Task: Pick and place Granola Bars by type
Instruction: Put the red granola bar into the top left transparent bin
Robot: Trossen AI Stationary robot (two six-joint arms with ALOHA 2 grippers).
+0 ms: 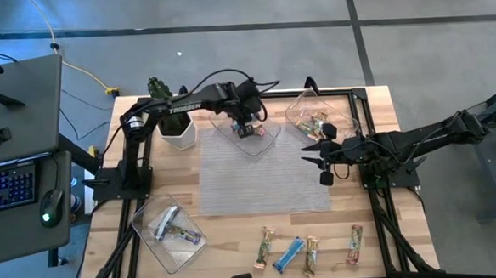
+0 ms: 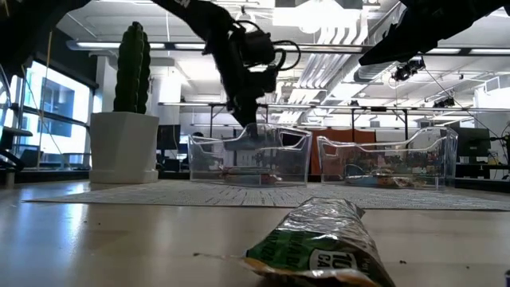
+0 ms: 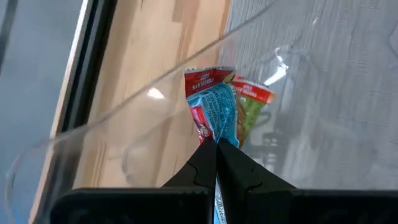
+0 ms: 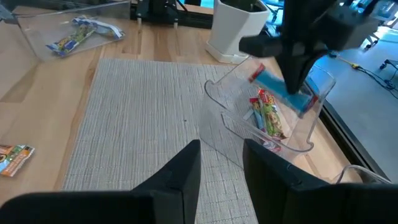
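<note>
Right now the left gripper hangs directly over the middle clear tray, the one just beside the white cactus pot, and its fingers are pinched tight around the middle of a blue-wrapped bar. From the left wrist view the bar lies crosswise in the claw, long axis closer to level than upright, close above a red and green bar already lying on the tray floor; whether the two touch I cannot tell. So the relation that matters is simply vertical: the bar is already over the tray, inside its walls as far as the right wrist view shows, and I would judge that letting go there is all the drop needs, with a small risk that the bar stands on end against the wall and tips. The right gripper waits on the far side of that tray from the pot, near the second clear tray, its fingers spread apart and holding nothing. Four loose bars lie in a row at the table's near edge, well apart from the middle tray and nearer the right arm than the left.
</note>
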